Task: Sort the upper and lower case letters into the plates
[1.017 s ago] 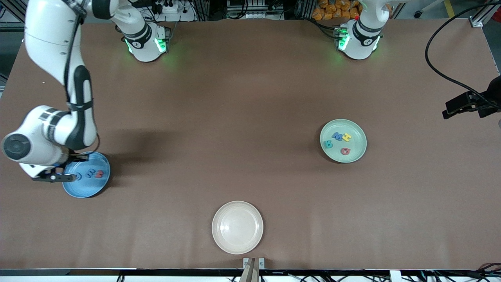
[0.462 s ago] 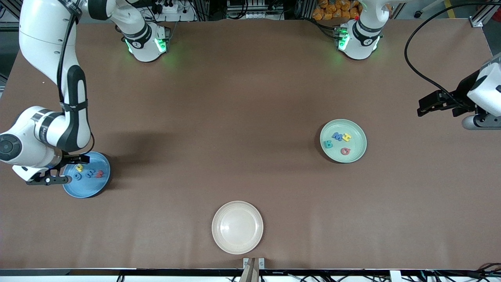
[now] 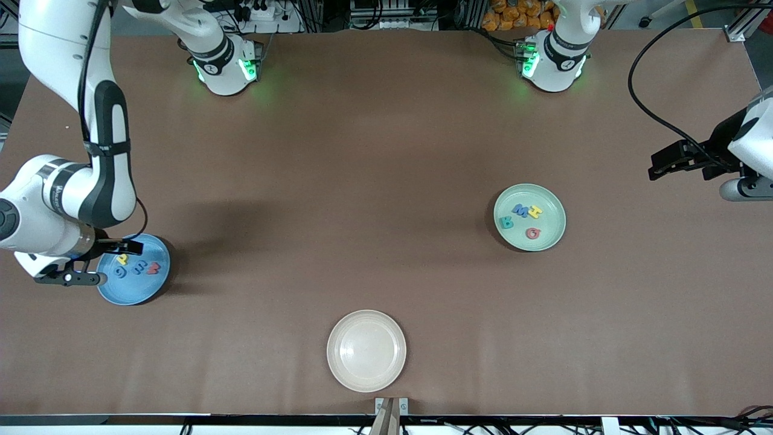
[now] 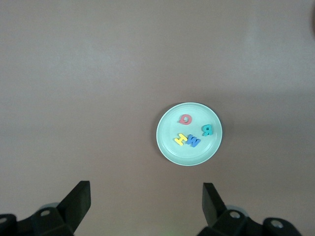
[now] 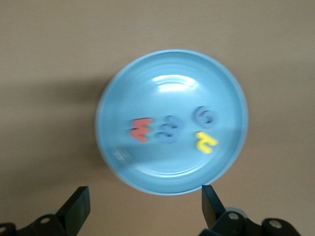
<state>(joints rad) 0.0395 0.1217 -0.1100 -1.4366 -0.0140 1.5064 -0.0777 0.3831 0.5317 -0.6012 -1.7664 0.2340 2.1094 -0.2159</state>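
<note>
The blue plate (image 3: 136,293) holds a yellow letter (image 3: 122,259), two blue letters (image 3: 140,267) and a red letter (image 3: 154,267); it also shows in the right wrist view (image 5: 167,73). My right gripper (image 3: 90,263) is open and empty, up over the plate's edge at the right arm's end (image 5: 142,206). The mint green plate (image 3: 543,196) holds a blue M (image 3: 519,209), yellow H (image 3: 534,211), teal letter (image 3: 506,223) and red G (image 3: 532,233). My left gripper (image 3: 734,175) is open and empty (image 4: 146,201), high over bare table at the left arm's end, apart from that plate (image 4: 165,147).
An empty cream-white plate (image 3: 366,350) lies near the table's front edge, midway along it. The two arm bases stand at the edge farthest from the front camera. A black cable (image 3: 646,109) hangs over the left arm's end.
The right gripper has drawn off the blue plate toward the right arm's end, and a yellow letter now shows there. The left arm has swung further into view.
</note>
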